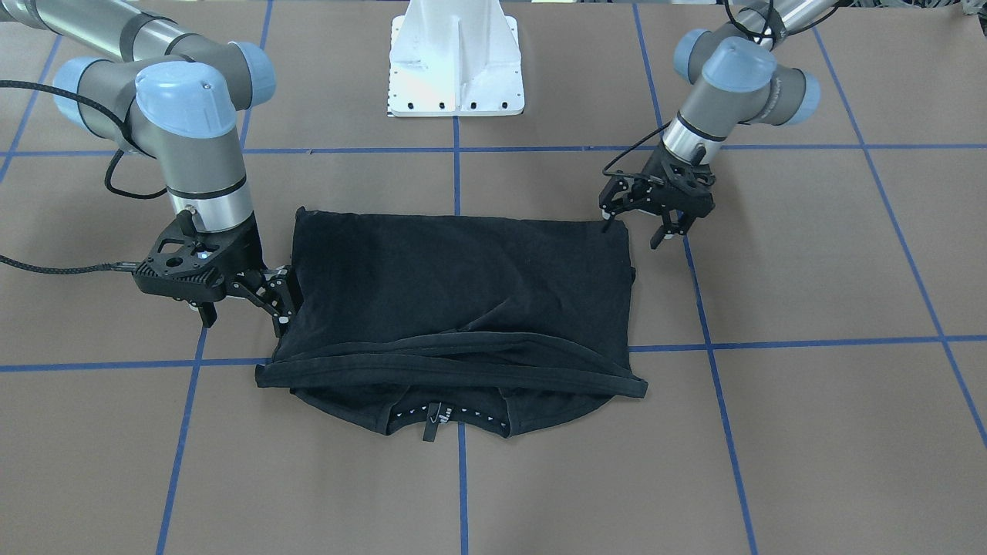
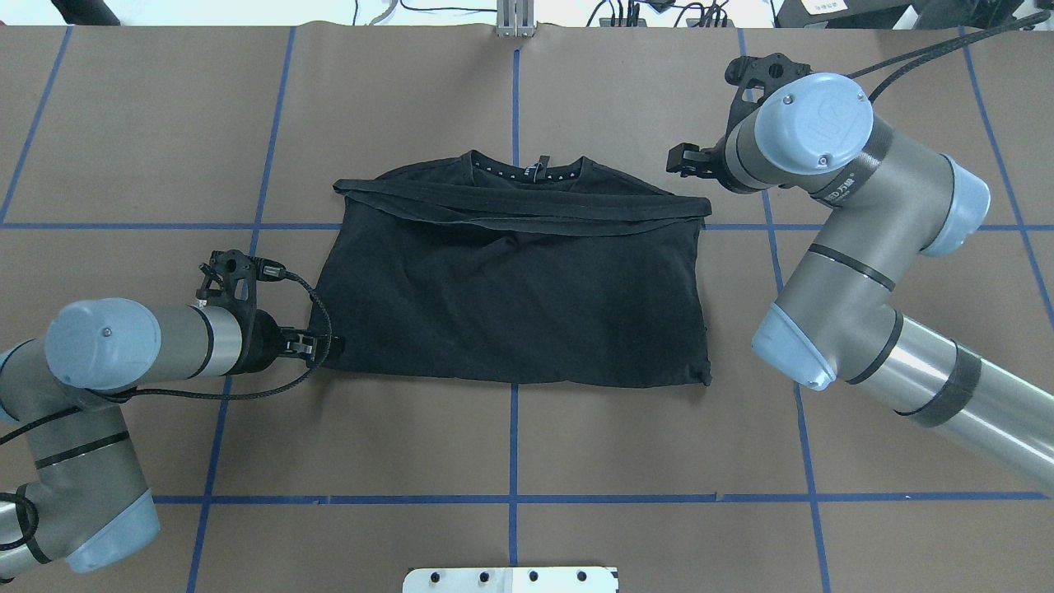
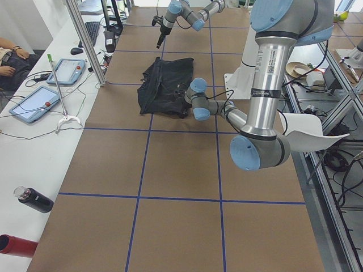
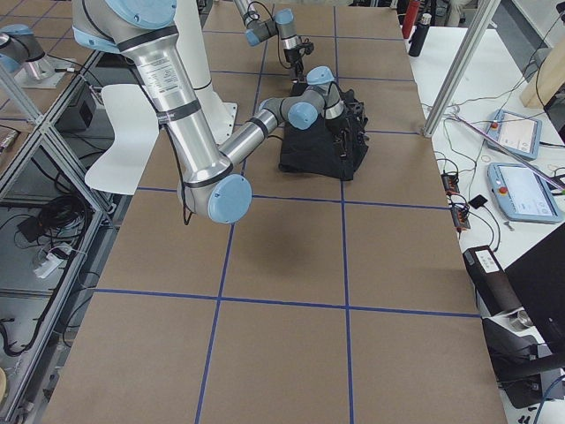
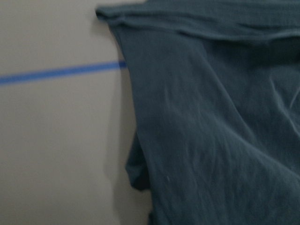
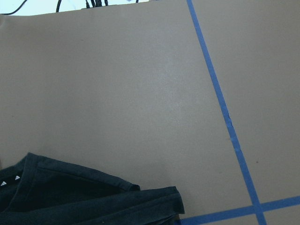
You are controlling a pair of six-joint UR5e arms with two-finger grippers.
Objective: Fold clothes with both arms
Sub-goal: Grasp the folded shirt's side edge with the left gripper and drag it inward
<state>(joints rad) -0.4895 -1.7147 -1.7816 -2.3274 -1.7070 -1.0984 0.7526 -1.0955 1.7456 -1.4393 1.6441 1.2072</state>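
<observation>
The black T-shirt (image 1: 463, 285) lies folded into a rough rectangle on the matte brown surface (image 1: 810, 270), soft and creased, with a doubled hem band across it. The left fingers (image 1: 661, 231) stand wide apart just beside its corner. The right fingers (image 1: 284, 304) are above its side edge; they are wide apart.
</observation>
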